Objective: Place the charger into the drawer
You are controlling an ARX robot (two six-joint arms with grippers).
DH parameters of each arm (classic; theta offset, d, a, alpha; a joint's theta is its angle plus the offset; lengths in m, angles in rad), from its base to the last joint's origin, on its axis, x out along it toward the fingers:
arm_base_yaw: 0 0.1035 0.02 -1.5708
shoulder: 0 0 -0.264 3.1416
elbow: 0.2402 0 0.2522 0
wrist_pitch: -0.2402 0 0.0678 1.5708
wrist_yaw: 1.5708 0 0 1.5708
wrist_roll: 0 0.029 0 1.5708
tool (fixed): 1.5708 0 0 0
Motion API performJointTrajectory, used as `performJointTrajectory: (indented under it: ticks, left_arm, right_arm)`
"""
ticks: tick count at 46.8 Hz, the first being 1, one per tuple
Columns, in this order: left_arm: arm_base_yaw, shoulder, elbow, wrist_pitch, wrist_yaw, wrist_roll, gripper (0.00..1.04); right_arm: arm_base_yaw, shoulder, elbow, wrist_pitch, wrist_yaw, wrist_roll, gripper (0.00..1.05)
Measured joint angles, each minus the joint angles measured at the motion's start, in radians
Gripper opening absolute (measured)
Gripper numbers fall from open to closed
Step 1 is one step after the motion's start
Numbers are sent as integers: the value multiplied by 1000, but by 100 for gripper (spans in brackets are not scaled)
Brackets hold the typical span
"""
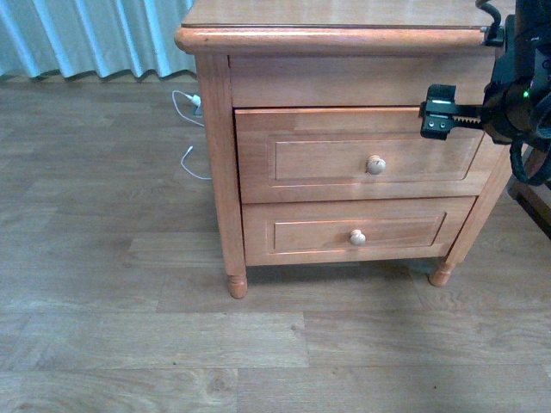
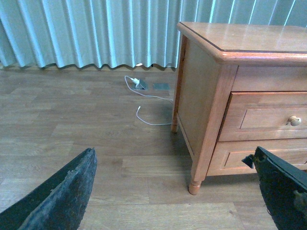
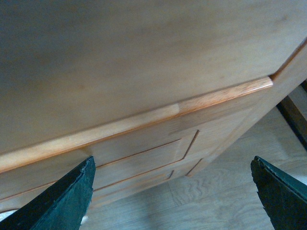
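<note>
Wooden and shut, the drawer [image 1: 362, 155] sits just below the right gripper [image 1: 436, 113], which hangs in front of the nightstand at the drawer's top edge with jaws spread wide and nothing between them. Left gripper [image 2: 177, 191] hangs low over the floor [image 1: 129, 327] with jaws released too; a white charger cable shows on the floor by the nightstand's left side.

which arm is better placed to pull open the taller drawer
Right. In the front view the right end effector hangs open at the upper right corner of the closed taller light-brown wooden drawer, near its round pale knob. The left end effector, also open, sits off the nightstand's left side, over the floor.
</note>
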Motion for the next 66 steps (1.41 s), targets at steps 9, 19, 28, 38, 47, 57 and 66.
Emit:
performJointTrajectory:
  ticks: [9,19,28,38,47,57,66]
  left_arm:
    - [0,0,0,0,0,0,99]
    - [0,0,0,0,0,0,99]
    - [0,0,0,0,0,0,99]
    - [0,0,0,0,0,0,99]
    - [0,0,0,0,0,0,99]
    - [0,0,0,0,0,0,99]
    - [0,0,0,0,0,0,99]
  right_arm:
    - [1,19,27,2,18,22,97]
    - [1,39,51,-12,22,29,97]
    - [1,40,54,-12,23,30,97]
    - [-10,-17,-10,-3,-74,31,97]
    - [-20,-246,-190,-30,-217,-25,97]
    - [-40,-557,-394,-124,-332,-85,97]
    - [-45,-881,-557,-223,-413,-100,97]
